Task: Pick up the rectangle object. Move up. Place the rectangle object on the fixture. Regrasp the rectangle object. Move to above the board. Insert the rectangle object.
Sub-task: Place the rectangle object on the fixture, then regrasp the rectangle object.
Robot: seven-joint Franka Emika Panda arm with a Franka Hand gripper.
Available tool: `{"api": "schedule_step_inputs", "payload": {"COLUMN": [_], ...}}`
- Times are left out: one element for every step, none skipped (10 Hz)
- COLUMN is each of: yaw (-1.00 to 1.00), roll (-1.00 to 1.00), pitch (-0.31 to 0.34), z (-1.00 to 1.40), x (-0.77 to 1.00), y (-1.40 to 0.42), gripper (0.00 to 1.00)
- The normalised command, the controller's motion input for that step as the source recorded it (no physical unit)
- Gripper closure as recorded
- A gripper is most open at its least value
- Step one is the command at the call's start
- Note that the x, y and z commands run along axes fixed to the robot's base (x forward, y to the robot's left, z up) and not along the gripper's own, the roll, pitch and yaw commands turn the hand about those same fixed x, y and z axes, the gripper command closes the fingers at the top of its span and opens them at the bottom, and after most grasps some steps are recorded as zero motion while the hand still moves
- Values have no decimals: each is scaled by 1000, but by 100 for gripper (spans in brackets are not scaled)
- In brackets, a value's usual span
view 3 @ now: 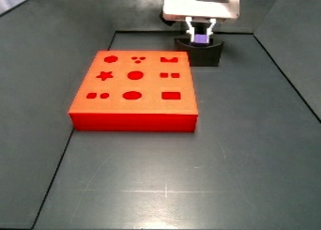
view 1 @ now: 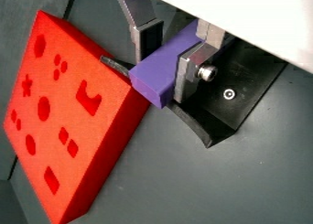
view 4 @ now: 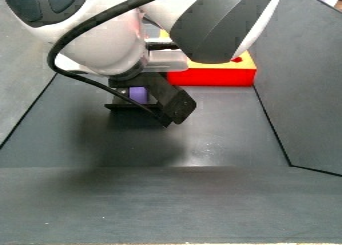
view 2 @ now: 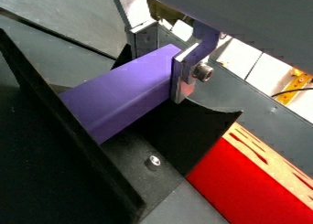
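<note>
Dark grey floor (view 3: 189, 177) carries the fixture (view 3: 204, 53) beyond the board (view 3: 134, 88), where I see my gripper (view 1: 166, 58) clamped on the rectangle object (view 2: 116, 92).

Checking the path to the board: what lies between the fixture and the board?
In a side view, no gap shows between the fixture and the board. The gripper holds the rectangle object at the fixture.

In a side view the arm (view 4: 160, 29) hides most of the board (view 4: 221, 74), the hand (view 4: 150, 93) and the purple block (view 4: 138, 92).
</note>
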Motion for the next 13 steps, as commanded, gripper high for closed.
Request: {"api": "schedule_step_inputs", "payload": {"yaw": [-79,-53,0,0,8,12,14,13,4,-1,-6,-16,-24], "roll": [-83,-84,0,0,19,23,35,38,44,46,44,42,43], "pitch": [-54,-54,0,0,18,22,29,33,43,57,66,70,73], "z": [-327,-327,-167,0,1000,1000,1000,1000,1000,867,679,427,231], "x": [62,62,0,0,0,-7,-21,-26,-30,-32,-28,-22,-21], "y": [110,108,-500,0,0,0,0,1,2,6,8,10,9], "gripper": [100,100,100,0,0,0,0,0,0,0,0,0,0]}}
